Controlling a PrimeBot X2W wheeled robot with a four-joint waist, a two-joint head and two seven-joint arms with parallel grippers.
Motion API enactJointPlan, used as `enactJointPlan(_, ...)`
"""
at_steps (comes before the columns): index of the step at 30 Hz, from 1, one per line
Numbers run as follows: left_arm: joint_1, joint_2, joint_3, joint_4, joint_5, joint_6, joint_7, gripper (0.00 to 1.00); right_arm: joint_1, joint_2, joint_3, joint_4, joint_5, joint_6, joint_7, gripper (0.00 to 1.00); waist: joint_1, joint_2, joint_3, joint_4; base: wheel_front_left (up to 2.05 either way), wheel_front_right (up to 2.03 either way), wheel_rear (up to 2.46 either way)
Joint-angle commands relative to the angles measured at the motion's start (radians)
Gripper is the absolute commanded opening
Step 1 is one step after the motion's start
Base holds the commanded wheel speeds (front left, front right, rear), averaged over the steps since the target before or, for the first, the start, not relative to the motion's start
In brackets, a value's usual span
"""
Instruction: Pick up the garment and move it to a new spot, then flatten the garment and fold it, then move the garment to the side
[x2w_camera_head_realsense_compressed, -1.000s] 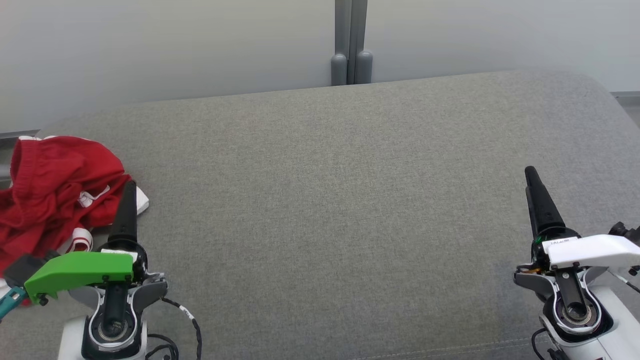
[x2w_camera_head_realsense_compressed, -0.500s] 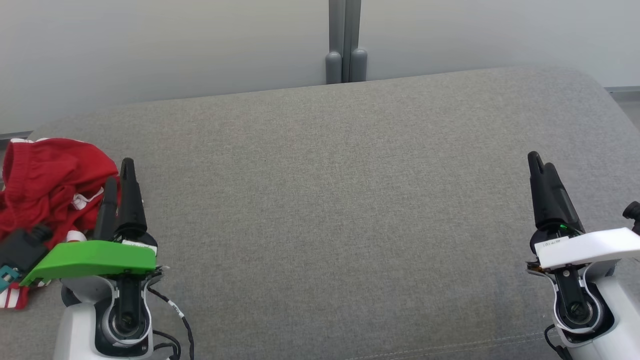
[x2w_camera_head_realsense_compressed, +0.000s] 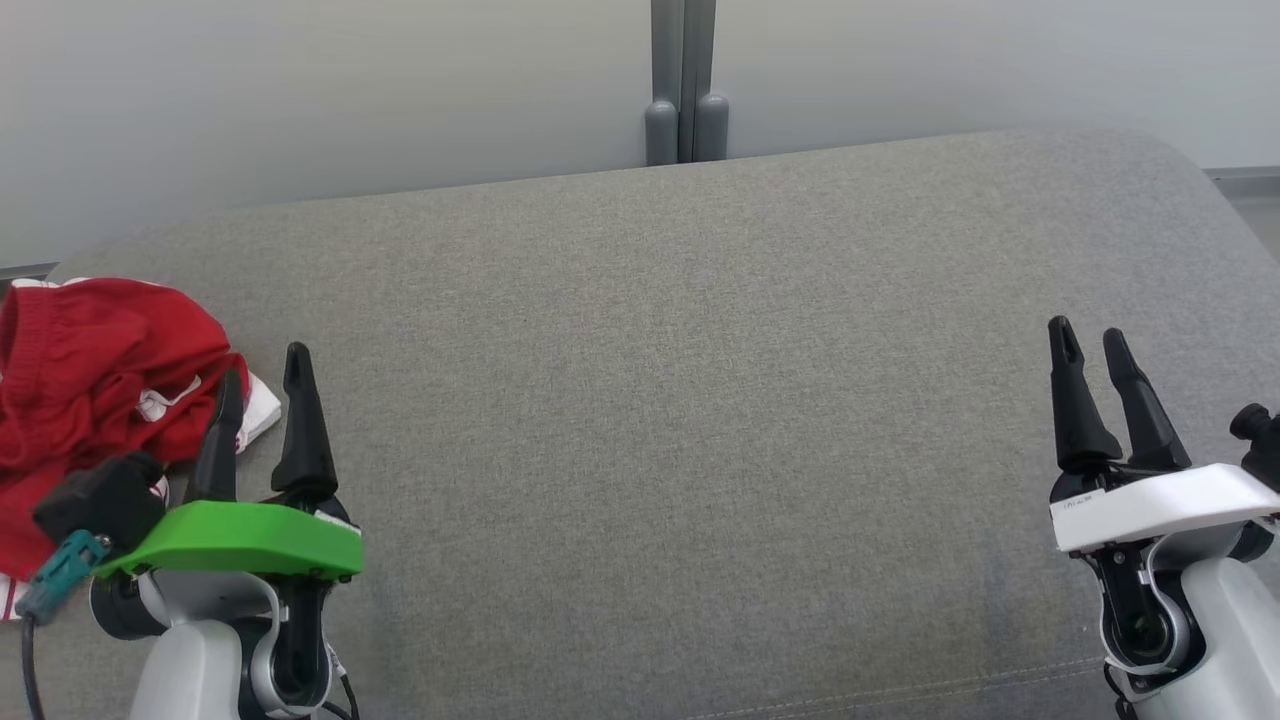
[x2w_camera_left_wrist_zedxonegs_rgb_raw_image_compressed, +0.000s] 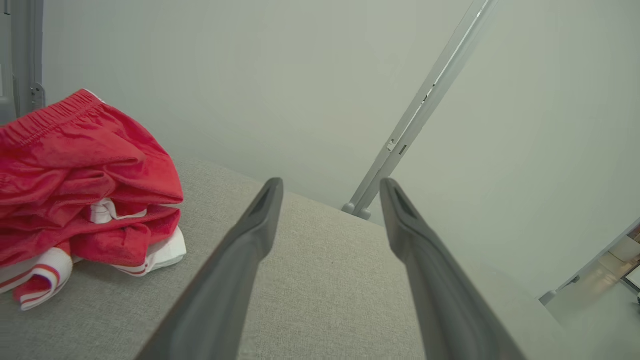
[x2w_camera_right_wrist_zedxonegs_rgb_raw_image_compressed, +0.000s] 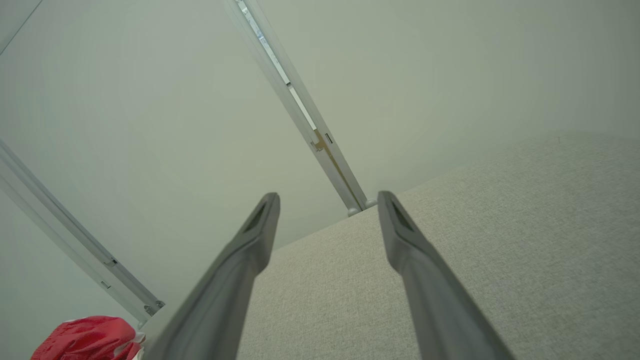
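The garment is a crumpled red piece with white striped trim, heaped at the left end of the grey cushion. It also shows as a red heap in the left wrist view and as a small red patch in the right wrist view. My left gripper stands open just right of the heap, its fingers apart and empty. Far to the right, my right gripper is open too, nothing between its fingers.
A pale partition wall with a grey vertical post runs behind the cushion. The cushion's rounded right end drops off toward the floor. A dark plug and teal connector hang by my left wrist.
Both grippers have turned about their wrists, so the two fingers of each now show side by side. The left one has shifted slightly right, away from the garment. The camera has drifted a little.
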Motion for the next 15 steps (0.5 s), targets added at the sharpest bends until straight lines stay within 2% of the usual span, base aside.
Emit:
enactJointPlan(1, -0.001, 0.013, -0.009, -0.007, 0.042, 0.007, -0.011, 1.0, -0.002, 0.002, -0.014, -0.006, -0.053, 0.0, 0.0, 1.0, 0.0, 0.0, 0.0, 0.0, 0.0, 0.0, 0.0)
enactJointPlan(15, 0.017, 0.031, -0.049, 0.067, 0.203, 0.036, -0.054, 1.0, 0.021, 0.056, -0.022, 0.005, -0.287, 0.0, 0.029, 1.0, 0.0, 0.0, -0.001, -0.001, 0.0, 0.0, 0.0)
